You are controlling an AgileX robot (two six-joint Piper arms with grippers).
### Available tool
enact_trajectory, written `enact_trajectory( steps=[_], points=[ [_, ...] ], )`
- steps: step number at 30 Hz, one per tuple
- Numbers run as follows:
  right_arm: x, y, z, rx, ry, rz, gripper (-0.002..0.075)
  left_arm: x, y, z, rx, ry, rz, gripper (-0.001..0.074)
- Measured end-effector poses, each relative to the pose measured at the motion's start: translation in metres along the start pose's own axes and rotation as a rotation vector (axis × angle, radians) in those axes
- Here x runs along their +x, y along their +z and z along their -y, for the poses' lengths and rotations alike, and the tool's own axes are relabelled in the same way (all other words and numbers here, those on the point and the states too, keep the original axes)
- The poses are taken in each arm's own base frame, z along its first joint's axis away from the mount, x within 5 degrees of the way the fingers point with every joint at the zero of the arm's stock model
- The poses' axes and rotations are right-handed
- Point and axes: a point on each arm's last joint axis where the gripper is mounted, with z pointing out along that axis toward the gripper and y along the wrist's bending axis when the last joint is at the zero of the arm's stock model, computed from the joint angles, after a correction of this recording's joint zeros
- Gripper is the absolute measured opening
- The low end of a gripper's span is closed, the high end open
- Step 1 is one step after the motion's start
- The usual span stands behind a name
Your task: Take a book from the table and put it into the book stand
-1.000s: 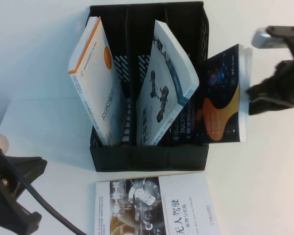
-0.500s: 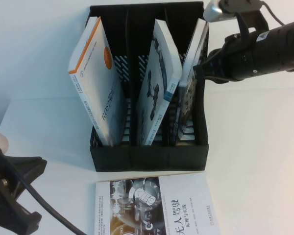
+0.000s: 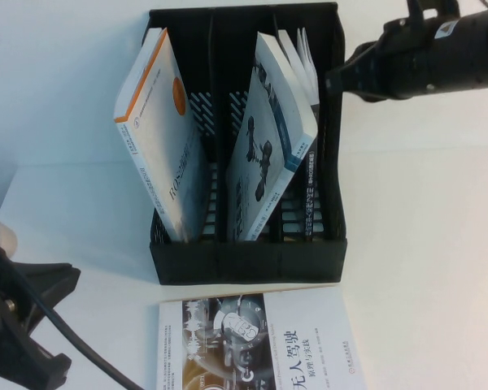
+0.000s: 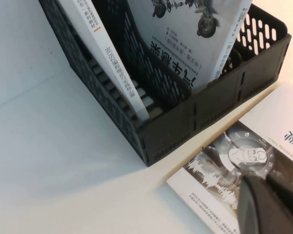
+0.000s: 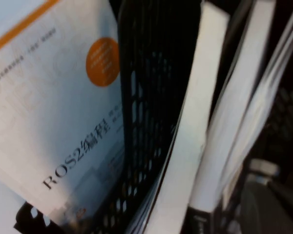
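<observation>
The black book stand (image 3: pixel 248 262) stands on the white table (image 3: pixel 423 244). The dark book (image 3: pixel 310 191) stands in its right compartment, its white pages (image 3: pixel 301 53) fanned at the top. Its page edges (image 5: pixel 237 112) show in the right wrist view. My right gripper (image 3: pixel 336 81) is at the top of the stand's right wall, beside the book; it also shows in the right wrist view (image 5: pixel 271 207). My left gripper (image 3: pixel 32 325) is high above the table at the near left, shut and empty, over a flat book in the left wrist view (image 4: pixel 271 207).
A white book with an orange spine edge (image 3: pixel 159 130) fills the left compartment. A white book with a grey photo (image 3: pixel 264 154) leans in the middle one. Another book (image 3: pixel 260 341) lies flat in front of the stand, also in the left wrist view (image 4: pixel 244 156).
The right arm carried the dark book from beside the stand into the right compartment. The book now sits lower with its pages fanned. The left arm has not moved.
</observation>
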Motion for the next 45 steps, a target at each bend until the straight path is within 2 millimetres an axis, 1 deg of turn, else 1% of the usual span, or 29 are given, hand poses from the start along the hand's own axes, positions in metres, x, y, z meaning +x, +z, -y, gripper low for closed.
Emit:
enact_trajectory(
  steps=[3, 6, 9, 11, 13, 16, 18, 20, 21, 25, 28, 31, 35, 39, 42, 45],
  points=[
    [-0.014, -0.035, -0.004, 0.036, -0.032, 0.058, 0.0006, 0.000, 0.000, 0.000, -0.002, 0.006, 0.004, -0.0003],
    [-0.027, -0.081, -0.011, 0.087, -0.094, 0.105, 0.0006, -0.002, 0.000, -0.001, -0.007, 0.009, 0.018, -0.0003],
    [-0.028, -0.130, -0.013, 0.178, -0.146, 0.096, 0.0006, -0.004, 0.000, -0.001, -0.016, 0.009, 0.040, -0.0003],
    [-0.022, -0.156, -0.012, 0.251, -0.161, 0.072, 0.0006, -0.005, -0.001, -0.002, -0.024, 0.010, 0.062, -0.0003],
    [-0.010, -0.173, -0.009, 0.312, -0.165, 0.051, 0.0006, -0.007, -0.005, -0.002, -0.035, 0.012, 0.097, -0.0004],
    [0.017, -0.191, -0.005, 0.380, -0.162, 0.020, 0.0006, -0.005, -0.011, -0.002, -0.061, 0.012, 0.168, -0.0004],
    [0.039, -0.198, -0.003, 0.400, -0.147, 0.006, 0.0006, 0.002, -0.014, -0.002, -0.081, 0.011, 0.215, -0.0004],
    [0.070, -0.201, -0.001, 0.400, -0.122, -0.007, 0.0006, 0.009, -0.020, -0.001, -0.105, 0.012, 0.281, -0.0004],
    [0.081, -0.205, -0.002, 0.397, -0.107, 0.006, 0.0006, 0.014, -0.023, -0.001, -0.118, 0.012, 0.313, -0.0004],
    [0.137, -0.210, -0.001, 0.378, -0.073, 0.022, 0.0006, 0.031, -0.033, 0.001, -0.168, 0.041, 0.416, -0.0004],
    [0.175, -0.211, 0.001, 0.367, -0.066, 0.028, 0.0006, 0.043, -0.035, 0.002, -0.192, 0.066, 0.449, -0.0004],
    [0.206, -0.214, 0.001, 0.358, -0.037, 0.046, 0.0006, 0.052, -0.032, 0.003, -0.203, 0.075, 0.456, -0.0004],
    [0.231, -0.220, 0.002, 0.353, -0.020, 0.076, 0.0006, 0.057, -0.029, 0.003, -0.205, 0.077, 0.449, -0.0004],
    [0.249, -0.223, 0.003, 0.362, -0.002, 0.040, 0.0006, 0.060, -0.027, 0.003, -0.199, 0.077, 0.429, -0.0004],
    [0.259, -0.221, 0.004, 0.364, 0.027, -0.018, 0.0006, 0.060, -0.027, 0.003, -0.197, 0.079, 0.421, -0.0004],
    [0.262, -0.220, 0.004, 0.362, 0.037, -0.037, 0.0004, 0.061, -0.026, 0.003, -0.194, 0.079, 0.415, -0.0004]
  ],
)
